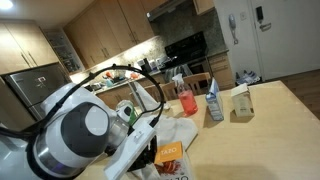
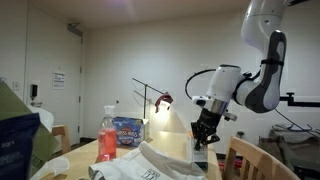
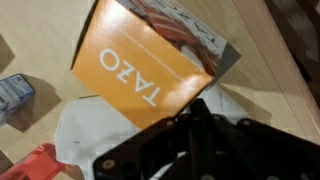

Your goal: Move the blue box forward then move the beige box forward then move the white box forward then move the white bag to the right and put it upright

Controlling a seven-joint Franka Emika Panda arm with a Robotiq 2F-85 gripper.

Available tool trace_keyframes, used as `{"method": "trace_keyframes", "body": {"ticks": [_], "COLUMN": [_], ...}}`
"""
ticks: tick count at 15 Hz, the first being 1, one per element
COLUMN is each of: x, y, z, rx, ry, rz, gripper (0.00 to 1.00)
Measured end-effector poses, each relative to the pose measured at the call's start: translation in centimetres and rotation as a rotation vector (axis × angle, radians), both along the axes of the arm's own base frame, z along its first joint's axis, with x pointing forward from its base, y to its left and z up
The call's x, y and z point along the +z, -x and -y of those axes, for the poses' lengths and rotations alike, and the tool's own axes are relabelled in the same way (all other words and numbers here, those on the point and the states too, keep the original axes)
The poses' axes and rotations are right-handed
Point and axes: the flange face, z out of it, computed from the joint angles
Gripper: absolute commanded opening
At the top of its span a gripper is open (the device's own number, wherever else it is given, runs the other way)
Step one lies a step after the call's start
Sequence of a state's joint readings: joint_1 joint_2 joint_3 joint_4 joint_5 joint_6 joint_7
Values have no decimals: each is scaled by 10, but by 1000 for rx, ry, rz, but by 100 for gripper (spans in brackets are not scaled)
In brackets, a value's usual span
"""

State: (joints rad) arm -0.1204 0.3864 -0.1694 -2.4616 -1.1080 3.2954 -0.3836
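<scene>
In wrist and first exterior views: white box [image 3: 150, 65] lettering legible.

blue box [image 1: 214, 100] beside beige box [image 1: 241, 102], on table [image 1: 290, 122]

The white box [image 3: 150, 68] shows matt printed cardboard at twelve o'clock, the white bag [image 3: 85, 125] creased cloth at seven, the table [image 3: 265, 85] smooth pale wood.

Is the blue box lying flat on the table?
No, the blue box stands upright on the table, beside the beige box.
</scene>
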Motion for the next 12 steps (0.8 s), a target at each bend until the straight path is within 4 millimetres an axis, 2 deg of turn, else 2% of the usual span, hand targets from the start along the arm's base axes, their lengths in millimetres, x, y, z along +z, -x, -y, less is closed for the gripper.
{"method": "trace_keyframes", "body": {"ticks": [6, 12], "x": [-2, 1], "y": [-7, -23], "z": [19, 33], "rx": [-30, -36], "ry": [17, 21], "rz": [6, 43], "gripper": [0, 0]}}
